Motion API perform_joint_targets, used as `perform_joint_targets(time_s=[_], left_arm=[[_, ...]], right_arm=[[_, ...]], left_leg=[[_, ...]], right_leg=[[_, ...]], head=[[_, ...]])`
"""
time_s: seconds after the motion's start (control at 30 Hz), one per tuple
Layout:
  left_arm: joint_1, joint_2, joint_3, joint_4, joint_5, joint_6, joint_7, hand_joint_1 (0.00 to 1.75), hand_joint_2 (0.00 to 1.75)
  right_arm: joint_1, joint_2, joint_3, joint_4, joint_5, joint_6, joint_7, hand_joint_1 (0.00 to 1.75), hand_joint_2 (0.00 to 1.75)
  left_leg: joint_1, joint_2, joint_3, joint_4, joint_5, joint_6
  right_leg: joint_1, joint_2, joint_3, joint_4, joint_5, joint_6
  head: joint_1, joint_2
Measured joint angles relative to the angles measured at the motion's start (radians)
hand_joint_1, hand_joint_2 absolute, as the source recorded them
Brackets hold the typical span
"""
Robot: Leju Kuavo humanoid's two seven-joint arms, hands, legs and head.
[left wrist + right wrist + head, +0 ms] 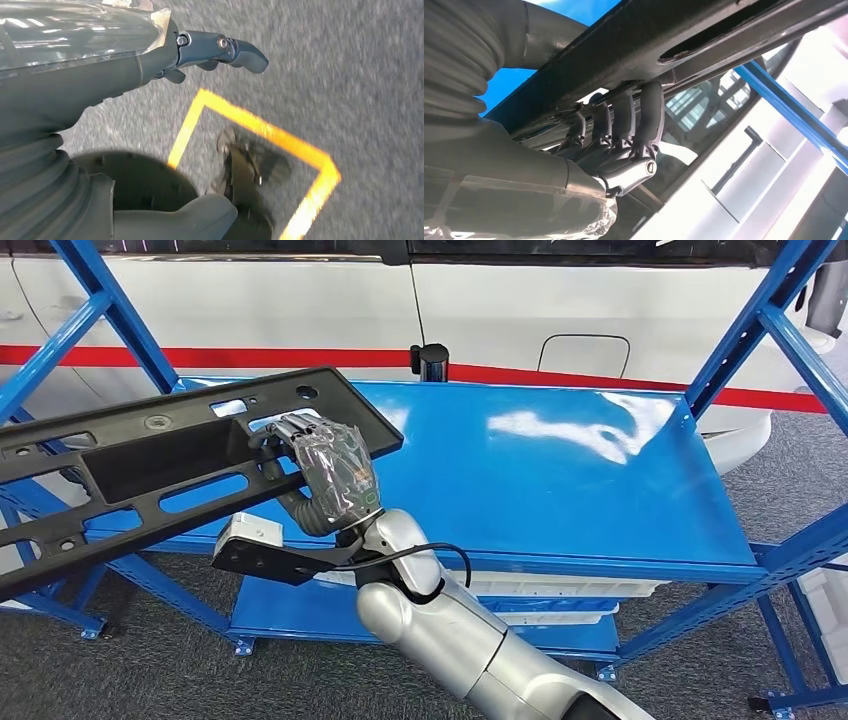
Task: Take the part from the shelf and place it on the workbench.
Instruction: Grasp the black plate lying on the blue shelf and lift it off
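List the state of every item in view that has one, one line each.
Black part: lifted off the shelf, tilted, held by the right robot hand.
Right robot hand: fingers curled around the part's edge.
Left robot hand: holds nothing, hangs above the floor.
Blue shelf: top surface bare where visible.

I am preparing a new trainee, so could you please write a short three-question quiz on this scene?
1. True or false: the right robot hand grips the long black plastic part.
2. The glossy blue metal shelf board beneath is: A) bare, B) stacked with boxes.
3. What colour is the angled floor line near the left robot hand?

Key: 1 true; 2 A; 3 yellow.
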Motion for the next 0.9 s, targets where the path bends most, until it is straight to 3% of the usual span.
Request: perform_joint_targets(time_s=[0.13, 0.3, 0.5, 0.6, 0.67, 0.73, 0.77, 0.8, 0.83, 0.9], left_arm=[[0.002, 0.001, 0.003, 0.0, 0.008, -0.062, -0.016, 0.0, 1.75], [0.004, 0.01, 0.004, 0.0, -0.01, -0.192, -0.03, 0.0, 1.75], [0.003, 0.026, -0.009, 0.0, -0.069, -0.291, -0.005, 0.0, 1.75], [0.001, 0.031, -0.018, 0.0, -0.079, -0.302, 0.001, 0.0, 1.75], [-0.001, 0.032, -0.025, 0.0, -0.083, -0.304, 0.004, 0.0, 1.75], [-0.003, 0.031, -0.031, 0.0, -0.092, -0.306, 0.01, 0.0, 1.75], [-0.004, 0.03, -0.034, 0.0, -0.098, -0.306, 0.014, 0.0, 1.75], [-0.004, 0.03, -0.039, 0.0, -0.104, -0.307, 0.018, 0.0, 1.75], [-0.004, 0.029, -0.045, 0.0, -0.11, -0.308, 0.022, 0.0, 1.75], [-0.006, 0.028, -0.056, 0.0, -0.12, -0.31, 0.028, 0.0, 1.75]], right_arm=[[0.031, 0.0, -0.077, -0.007, 0.073, 0.048, 0.003, 1.75, 1.75], [0.049, -0.001, -0.203, -0.009, 0.211, 0.017, 0.009, 1.75, 1.75], [0.086, -0.016, -0.455, -0.013, 0.335, -0.013, -0.036, 1.75, 1.75], [0.107, -0.021, -0.546, -0.029, 0.358, -0.015, -0.046, 1.75, 1.75], [0.114, -0.024, -0.581, -0.038, 0.369, -0.018, -0.049, 1.75, 1.75], [0.127, -0.032, -0.608, -0.048, 0.385, -0.023, -0.049, 1.75, 1.75], [0.14, -0.038, -0.624, -0.057, 0.394, -0.024, -0.048, 1.75, 1.75], [0.154, -0.045, -0.64, -0.068, 0.401, -0.026, -0.048, 1.75, 1.75], [0.167, -0.051, -0.656, -0.081, 0.408, -0.026, -0.049, 1.75, 1.75], [0.187, -0.062, -0.682, -0.111, 0.418, -0.028, -0.05, 1.75, 1.75]], left_leg=[[0.0, 0.0, 0.0, 0.0, 0.0, 0.0], [0.0, -0.001, 0.0, 0.002, -0.001, 0.001], [-0.002, -0.001, -0.003, 0.012, -0.006, 0.011], [0.005, 0.004, 0.005, -0.004, 0.005, 0.024], [0.013, 0.009, 0.013, -0.018, 0.015, 0.032], [0.014, 0.011, 0.013, -0.019, 0.016, 0.034], [0.014, 0.011, 0.013, -0.019, 0.015, 0.033], [0.015, 0.009, 0.013, -0.018, 0.015, 0.032], [0.016, 0.008, 0.014, -0.017, 0.013, 0.03], [0.017, 0.006, 0.014, -0.011, 0.007, 0.02]], right_leg=[[0.0, 0.0, 0.0, 0.0, 0.0, 0.0], [-0.003, 0.0, -0.001, -0.001, 0.0, 0.0], [-0.01, -0.001, 0.0, -0.004, 0.003, 0.005], [-0.006, -0.001, -0.004, 0.004, -0.003, 0.011], [-0.002, -0.002, -0.038, 0.078, -0.041, 0.006], [-0.001, -0.002, -0.098, 0.211, -0.094, 0.001], [-0.002, -0.002, -0.121, 0.26, -0.11, 0.003], [-0.002, -0.003, -0.125, 0.271, -0.11, 0.008], [-0.004, -0.003, -0.108, 0.238, -0.094, 0.016], [-0.01, -0.009, -0.038, 0.099, -0.045, 0.029]], head=[[0.0, 0.0], [0.0, 0.0], [0.0, 0.0], [0.0, 0.0], [0.002, 0.0], [0.003, 0.0], [0.003, 0.0], [0.003, 0.0], [0.003, 0.0], [0.003, 0.0]])
